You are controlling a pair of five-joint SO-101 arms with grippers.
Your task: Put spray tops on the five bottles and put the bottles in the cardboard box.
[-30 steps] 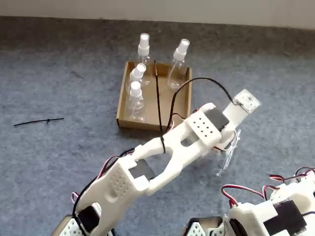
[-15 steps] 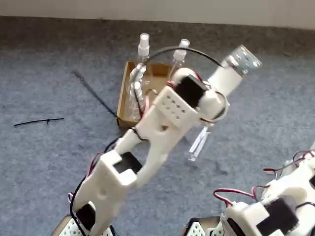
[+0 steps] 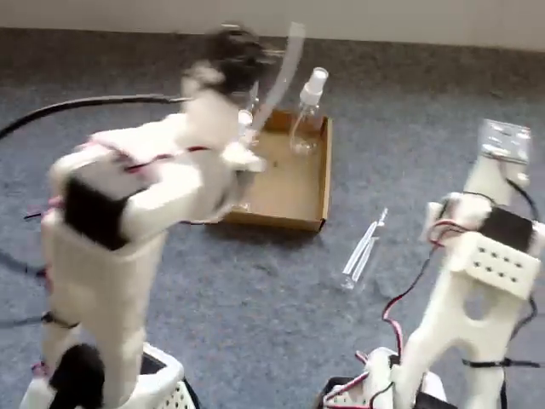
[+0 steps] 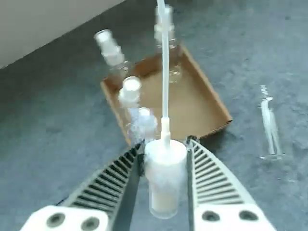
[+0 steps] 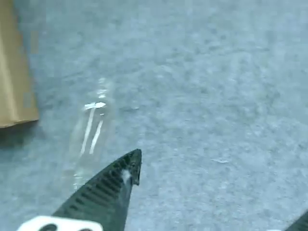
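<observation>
The left gripper [image 4: 164,144] is pinching the spray top [image 4: 165,171] between its jaws, its dip tube pointing out over the cardboard box [image 4: 214,103]. The right gripper [image 5: 219,192] is hanging with jaws spread. The capless bottle [image 5: 91,132] is lying on the carpet [image 3: 255,298] near the box's near right corner, beyond one fingertip and outside the gap.

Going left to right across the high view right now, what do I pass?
left arm → cardboard box → clear bottle lying flat → right arm
</observation>
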